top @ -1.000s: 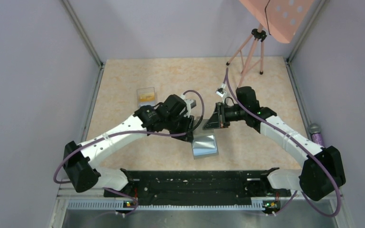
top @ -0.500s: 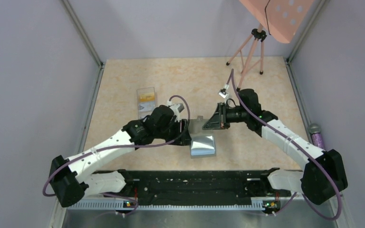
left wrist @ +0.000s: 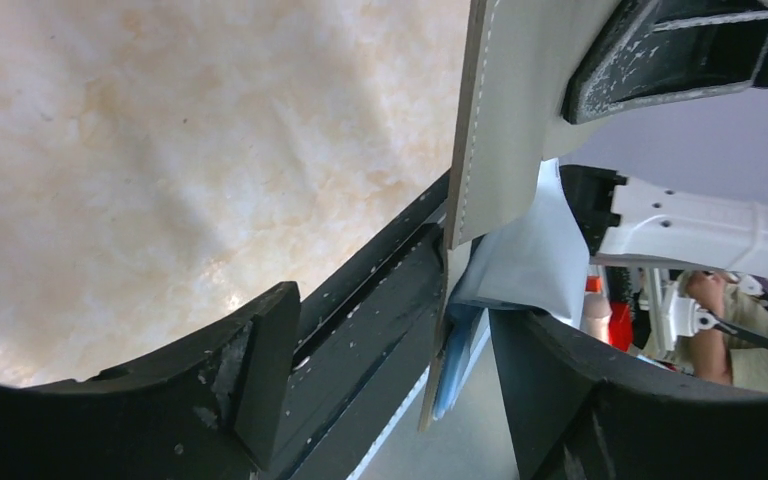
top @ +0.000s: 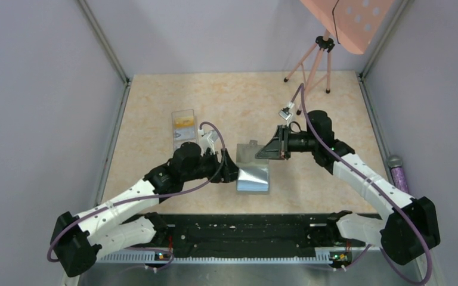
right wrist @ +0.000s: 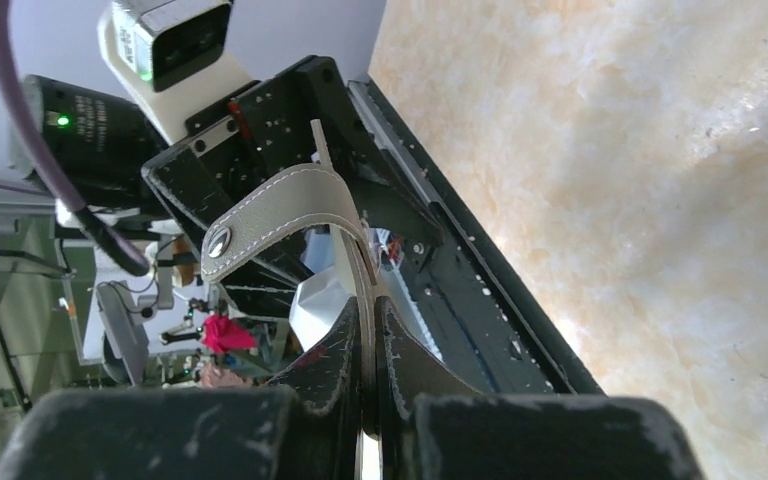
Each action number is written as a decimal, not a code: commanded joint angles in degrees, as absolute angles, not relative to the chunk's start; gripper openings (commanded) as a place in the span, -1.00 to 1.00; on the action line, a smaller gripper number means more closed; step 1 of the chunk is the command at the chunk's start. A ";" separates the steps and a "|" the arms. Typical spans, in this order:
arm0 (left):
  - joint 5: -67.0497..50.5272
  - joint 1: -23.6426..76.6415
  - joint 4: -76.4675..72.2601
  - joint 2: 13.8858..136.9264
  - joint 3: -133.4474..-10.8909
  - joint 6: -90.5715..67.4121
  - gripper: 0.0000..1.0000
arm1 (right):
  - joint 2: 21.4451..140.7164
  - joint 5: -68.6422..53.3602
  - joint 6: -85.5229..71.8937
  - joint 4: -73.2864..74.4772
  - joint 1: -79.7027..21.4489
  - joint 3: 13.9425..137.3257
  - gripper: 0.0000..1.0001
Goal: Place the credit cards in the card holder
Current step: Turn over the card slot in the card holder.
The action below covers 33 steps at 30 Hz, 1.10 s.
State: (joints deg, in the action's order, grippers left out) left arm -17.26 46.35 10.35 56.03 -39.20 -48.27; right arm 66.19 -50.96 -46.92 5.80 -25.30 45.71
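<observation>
Card holder (top: 253, 177) | right gripper (right wrist: 370, 312) pinches its flap | left gripper (left wrist: 388, 330) spread, gripping nothing

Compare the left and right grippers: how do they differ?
The left gripper is open, jaws wide apart either side of the card holder's edge; the right gripper is shut on its flap. The left one sits at its left side, the right one at its right. Both are black.

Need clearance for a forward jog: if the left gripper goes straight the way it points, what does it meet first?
Probably the grey folding wallet, pale blue inside: the left gripper points at its edge, which stands between its open jaws in the wrist view. The right gripper pinches its tab. Depth unclear.
</observation>
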 commanded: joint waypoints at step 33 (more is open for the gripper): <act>-26.66 43.71 -34.53 55.20 -27.95 -60.28 -0.41 | 62.30 -55.55 -61.58 -10.32 -24.83 40.43 -0.76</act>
